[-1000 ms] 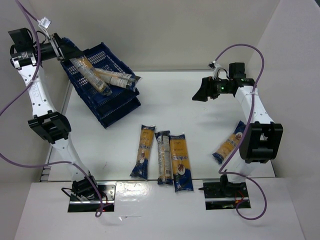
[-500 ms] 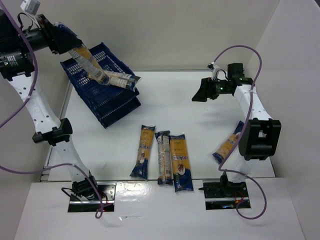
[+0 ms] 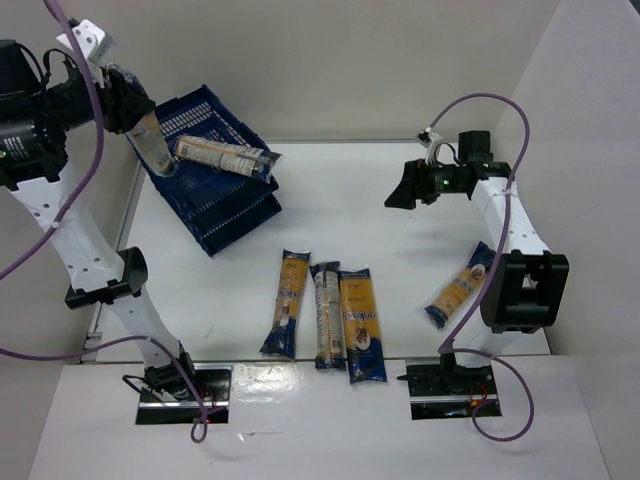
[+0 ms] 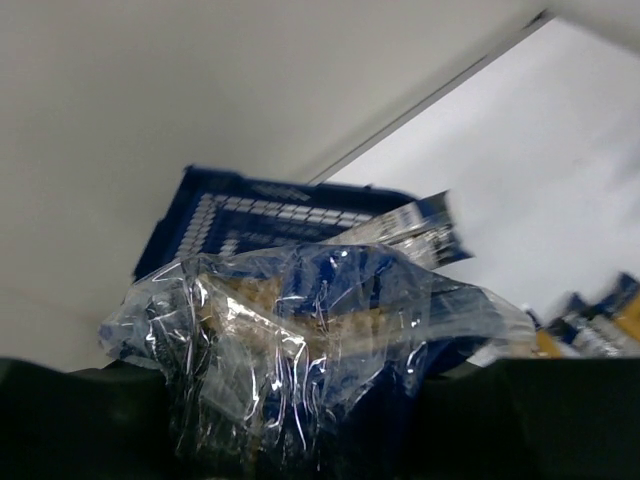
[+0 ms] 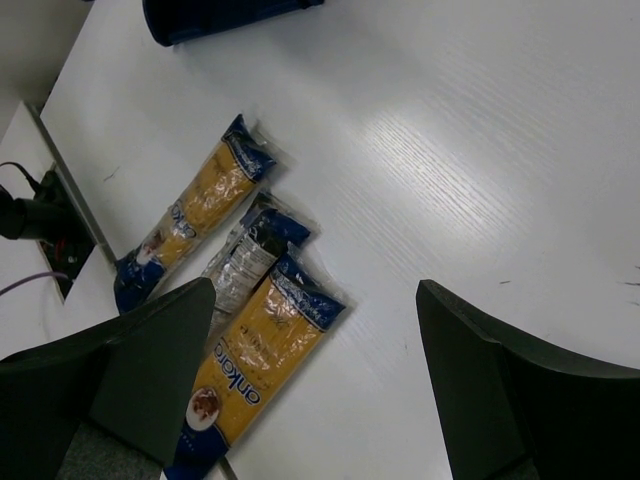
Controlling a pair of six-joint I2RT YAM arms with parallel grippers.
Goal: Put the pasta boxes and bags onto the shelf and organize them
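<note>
Where the left gripper is: upper left, clamped on a clear-wrapped spaghetti packet by the crate stack
Right gripper: upper right, jaws apart
Second packet: atop the stack

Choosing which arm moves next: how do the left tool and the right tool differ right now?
The left tool is shut on a clear-wrapped pasta packet; the right tool is open and empty. The left tool hangs over the blue crates, the right tool over bare table. Both are raised off the table.
</note>
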